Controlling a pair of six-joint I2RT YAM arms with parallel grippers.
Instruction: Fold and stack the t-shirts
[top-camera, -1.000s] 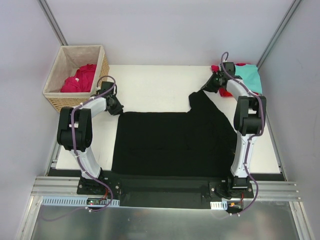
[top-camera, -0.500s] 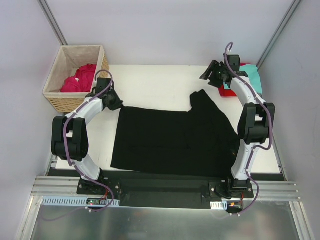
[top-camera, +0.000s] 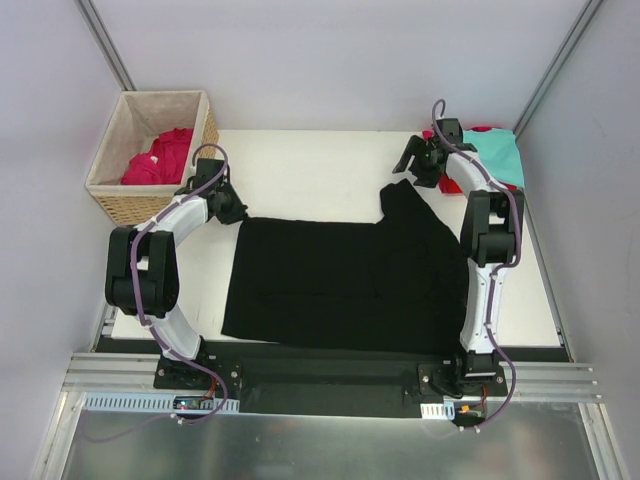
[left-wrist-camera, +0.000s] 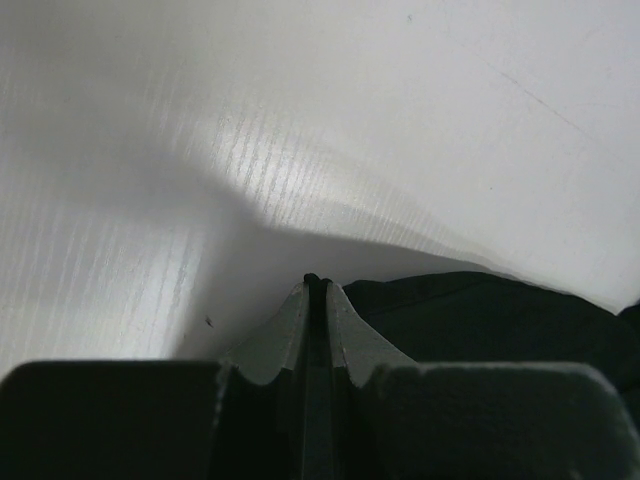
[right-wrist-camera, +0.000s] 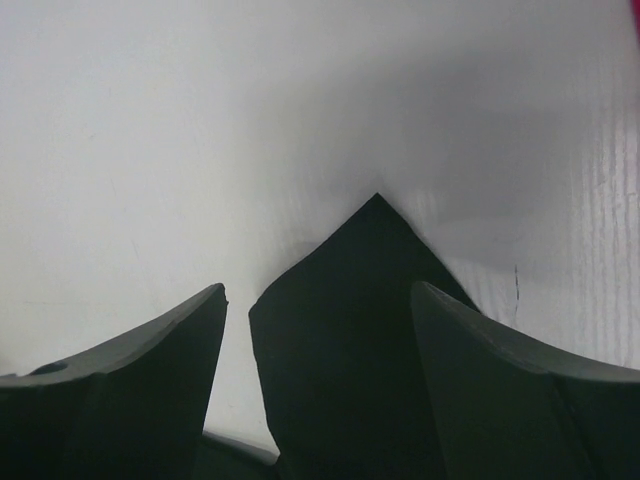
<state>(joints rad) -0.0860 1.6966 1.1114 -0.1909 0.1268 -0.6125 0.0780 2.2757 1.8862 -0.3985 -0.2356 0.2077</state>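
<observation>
**Black tee laid out, left gripper closed at its corner, right gripper open over the sleeve**

White table (top-camera: 300, 165), grey walls round it. Black t-shirt (top-camera: 340, 275) lies flat across the near middle, with one sleeve (top-camera: 398, 195) pointing to the far right.

Left gripper (left-wrist-camera: 315, 290): jaws closed, at the shirt's far-left corner. Dark cloth sits right at the tips, but I can't tell if a hem is actually pinched.

Right gripper (right-wrist-camera: 318, 292): jaws wide apart, with the sleeve tip lying on the table between them, not gripped.

Handling, my read: thin, limp and light. It won't hold shape, will drag and wrinkle on the table, and isn't fragile. Pinch at corners, hem or sleeve tip, both sides at once, and lift low so the fold lands flat.

Count:
- 1 black tee on the table
- 1 teal t-shirt (top-camera: 500, 155) on top of a red t-shirt (top-camera: 458, 185), far-right corner
- crimson-pink cloth (top-camera: 158, 158) bundled in the wicker basket (top-camera: 125, 207), far left; can't tell how many pieces
- 2 grippers, 1 basket
</observation>
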